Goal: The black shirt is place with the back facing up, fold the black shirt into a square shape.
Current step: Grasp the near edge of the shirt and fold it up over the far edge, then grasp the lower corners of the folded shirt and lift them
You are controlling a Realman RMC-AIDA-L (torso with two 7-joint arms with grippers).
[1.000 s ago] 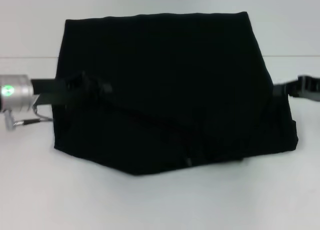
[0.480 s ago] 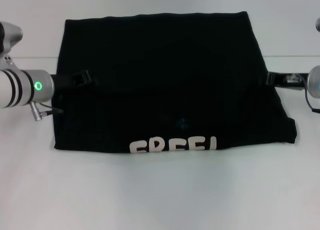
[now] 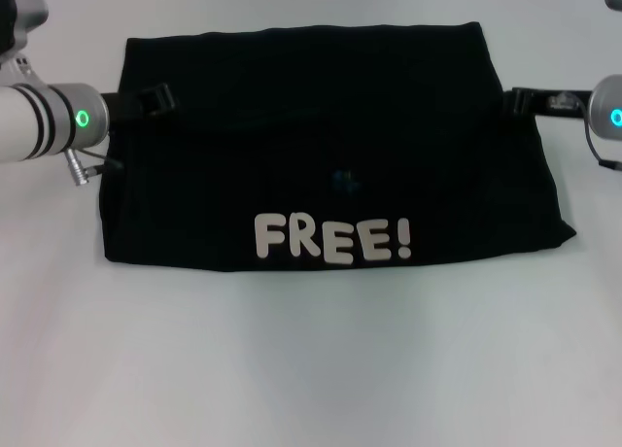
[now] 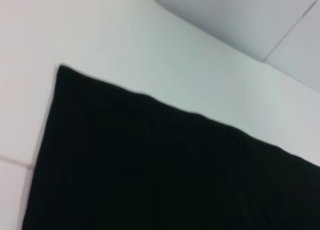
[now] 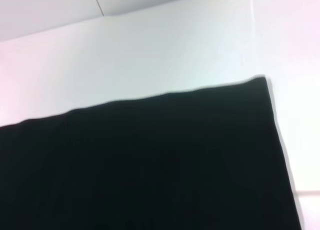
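Observation:
The black shirt (image 3: 330,146) lies on the white table as a wide folded block. Its near half is turned over toward the far side, so a white "FREE!" print (image 3: 332,238) faces up by the near fold. My left gripper (image 3: 155,99) reaches in at the shirt's left edge, close to the far side, and holds the turned-over layer. My right gripper (image 3: 515,101) holds the same layer at the right edge. Both wrist views show only black shirt fabric (image 4: 150,170) (image 5: 150,165) with a far corner on the table, and no fingers.
The white table (image 3: 311,369) surrounds the shirt, with a broad bare strip in front of the near fold. A seam line crosses the table beneath the shirt. Nothing else stands on it.
Both grippers have carried the shirt's near layer away from me toward the far edge. The lifted fabric is still held up, and the "FREE!" print has come fully into sight.

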